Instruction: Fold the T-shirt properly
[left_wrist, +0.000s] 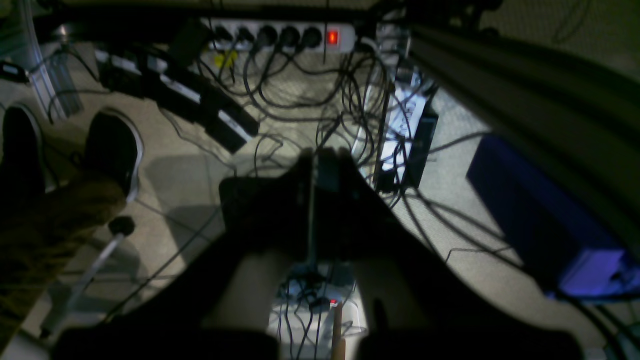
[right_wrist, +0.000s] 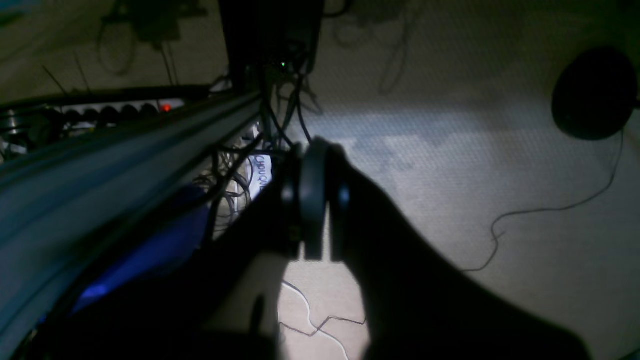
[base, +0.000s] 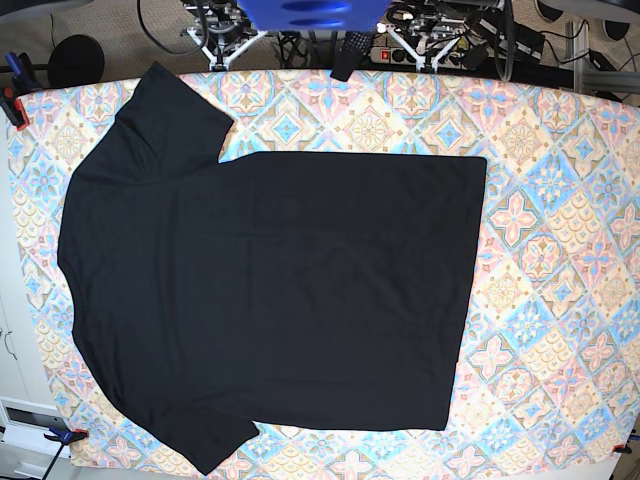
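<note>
The black T-shirt (base: 270, 290) lies spread flat on the patterned table (base: 560, 250) in the base view, with the sleeves at the left and the straight hem at the right. Neither gripper is over the table. In the left wrist view my left gripper (left_wrist: 325, 157) hangs above the floor, jaws together and empty. In the right wrist view my right gripper (right_wrist: 315, 150) also hangs above the floor beside the table frame, jaws together and empty. The shirt shows in neither wrist view.
A power strip (left_wrist: 280, 37) and tangled cables lie on the floor beyond the table's far edge. A blue box (left_wrist: 540, 215) sits under the frame rail. A person's shoes (left_wrist: 112, 145) are nearby. A round black base (right_wrist: 595, 92) stands on the floor.
</note>
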